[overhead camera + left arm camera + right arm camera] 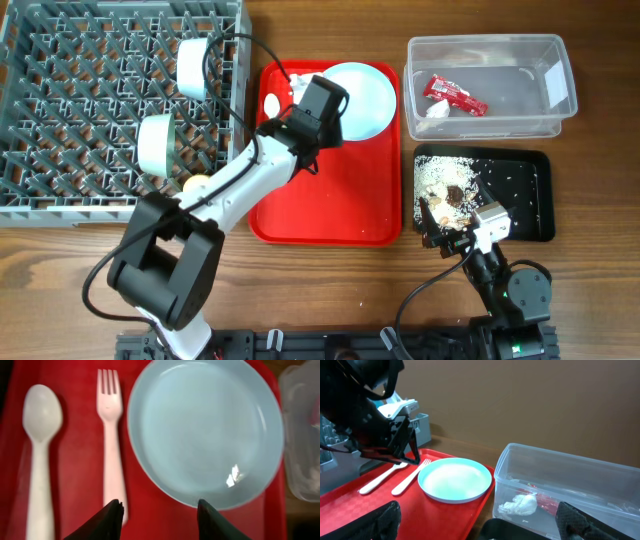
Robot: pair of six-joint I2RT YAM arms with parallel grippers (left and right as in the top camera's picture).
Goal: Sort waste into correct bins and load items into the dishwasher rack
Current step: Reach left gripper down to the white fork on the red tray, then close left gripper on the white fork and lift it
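The pale blue plate [362,98] lies on the red serving tray [330,210], with the white spoon [40,410] and fork [110,410] to its left. My left gripper [159,510] is open and empty, hovering over the fork handle and the plate's near rim; it also shows in the overhead view [315,120]. The clear tub [490,85] holds the red wrapper [455,95] and the white scrap [520,505]. The black tray [520,195] holds rice grains and brown bits [445,185]. My right gripper [450,215] is open and empty at that tray's front left corner.
The grey dishwasher rack [90,110] fills the back left, with the bowl [192,68] and the saucer [155,143] standing on edge near its right side and a small yellow cup [194,184] at its front right. The left arm crosses the red tray's left edge.
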